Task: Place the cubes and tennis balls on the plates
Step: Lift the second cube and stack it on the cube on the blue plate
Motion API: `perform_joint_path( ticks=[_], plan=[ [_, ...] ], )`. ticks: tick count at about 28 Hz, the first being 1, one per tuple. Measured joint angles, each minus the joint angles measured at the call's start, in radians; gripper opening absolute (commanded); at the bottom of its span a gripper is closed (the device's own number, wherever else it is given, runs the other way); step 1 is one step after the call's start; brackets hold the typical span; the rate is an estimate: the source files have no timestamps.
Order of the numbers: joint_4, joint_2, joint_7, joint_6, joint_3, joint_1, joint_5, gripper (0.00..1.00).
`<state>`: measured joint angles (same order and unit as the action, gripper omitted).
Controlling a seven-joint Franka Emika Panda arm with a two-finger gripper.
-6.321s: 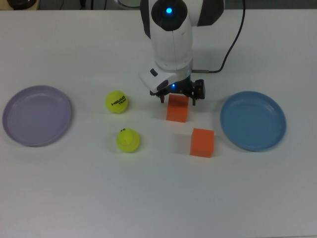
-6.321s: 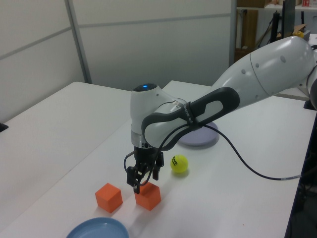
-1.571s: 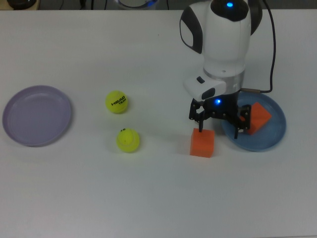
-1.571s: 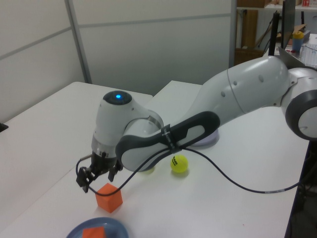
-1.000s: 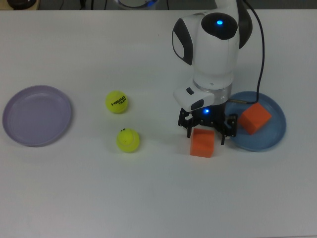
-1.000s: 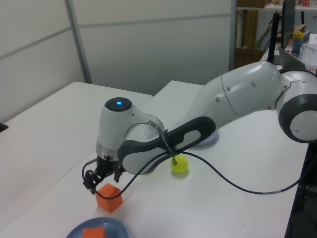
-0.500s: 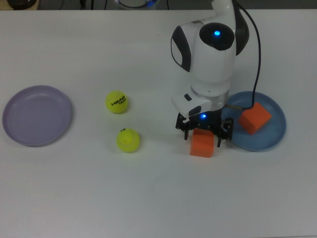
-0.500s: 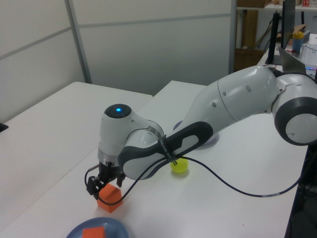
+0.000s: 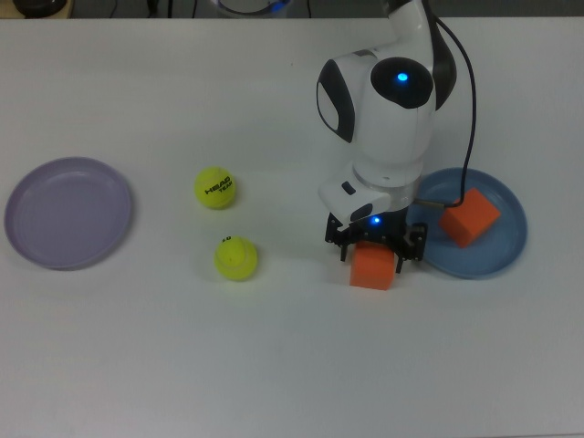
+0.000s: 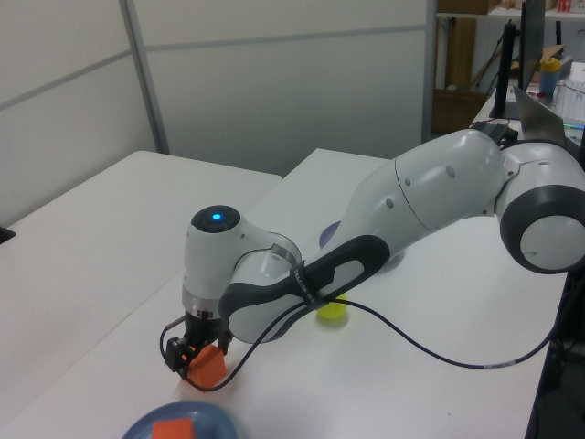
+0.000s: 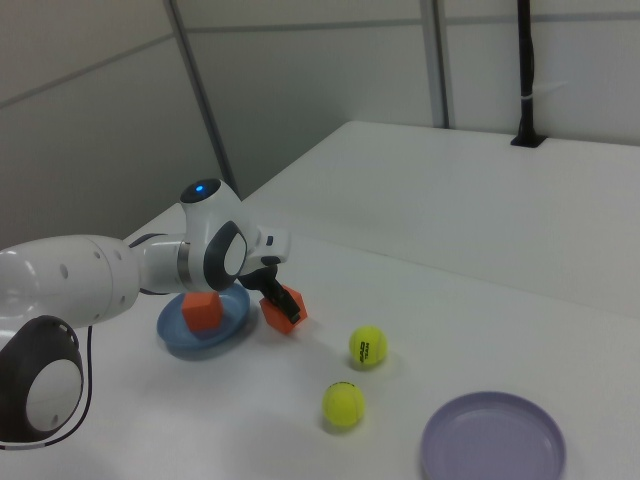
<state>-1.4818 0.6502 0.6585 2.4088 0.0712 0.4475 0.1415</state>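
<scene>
A white table (image 9: 274, 365) stands before pale panelled walls (image 10: 274, 82).

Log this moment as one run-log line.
gripper: open, astride second cube on table | first cube: on blue plate | tennis balls: on table | lavender plate: empty

White matte table (image 9: 182, 365), broad, even overhead light, soft shadows. Pale grey panelled walls (image 10: 274, 82) behind, split by thin seams and a vertical metal post (image 10: 144, 78). Black pole (image 11: 527, 75) standing at the far table edge in the right view. Shelving and clutter (image 10: 512, 46) at the left view's far right.
</scene>
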Motion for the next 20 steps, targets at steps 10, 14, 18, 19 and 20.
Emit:
perform_joint_path(
  ticks=[10, 14, 18, 19, 20],
  plan=[
    [0.034, -0.059, 0.000, 0.026, 0.009, 0.002, 0.000, 0.00],
    [0.038, -0.141, 0.000, 0.025, 0.042, 0.002, -0.001, 0.00],
    [0.035, -0.199, 0.003, -0.007, 0.108, 0.006, -0.001, 0.00],
    [0.034, -0.205, 0.005, -0.016, 0.121, 0.008, -0.001, 0.00],
    [0.032, -0.209, 0.008, -0.025, 0.134, 0.010, -0.001, 0.00]
  ],
)
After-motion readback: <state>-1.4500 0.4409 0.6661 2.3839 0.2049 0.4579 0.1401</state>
